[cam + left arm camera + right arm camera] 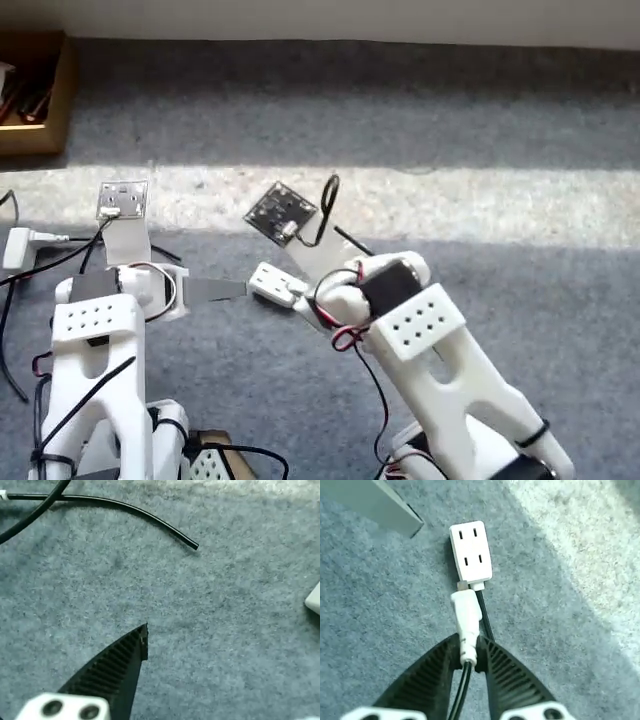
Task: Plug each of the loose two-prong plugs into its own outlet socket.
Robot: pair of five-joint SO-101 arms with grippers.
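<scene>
Counted two outlets: white block in the middle, white block at the left edge. Found right gripper (pixel 468 647) clamped on one white plug (pixel 466 611), block straight ahead of it. Left gripper (pixel 228 290) is empty.

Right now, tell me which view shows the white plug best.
The right wrist view: the plug sits centred, clamped in the right gripper, nose at the outlet block. The high view has it small, by the arm's tip. The left wrist view faces carpet and a cable.
</scene>
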